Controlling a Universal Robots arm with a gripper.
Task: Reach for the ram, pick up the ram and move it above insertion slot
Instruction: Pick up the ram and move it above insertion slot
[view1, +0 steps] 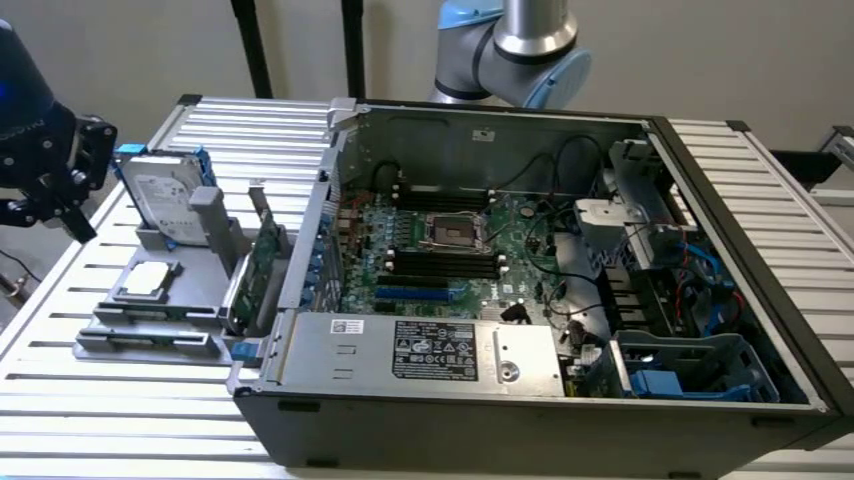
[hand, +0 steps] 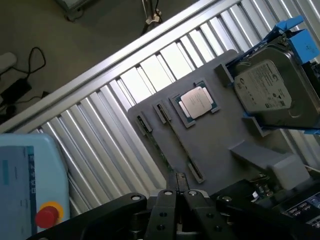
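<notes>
In the wrist view, a thin dark strip that looks like the ram (hand: 177, 144) stands on edge between two clips of the grey holder tray (hand: 225, 130). My gripper (hand: 178, 196) hovers over the tray end farthest from the hard drive, just off one clip. Its fingers stand close together with nothing between them. In the exterior view, the black gripper (view1: 54, 205) hangs at the far left, apart from the tray (view1: 200, 275). The open computer case (view1: 534, 400) holds the motherboard with its dark memory slots (view1: 441, 262).
A hard drive in a blue bracket (view1: 163, 190) stands at the tray's back, and a CPU (view1: 144, 281) lies in its middle. A wider green card (view1: 260, 270) stands upright between tray and case. A teach pendant with a red button (hand: 46, 216) sits beside the ribbed table.
</notes>
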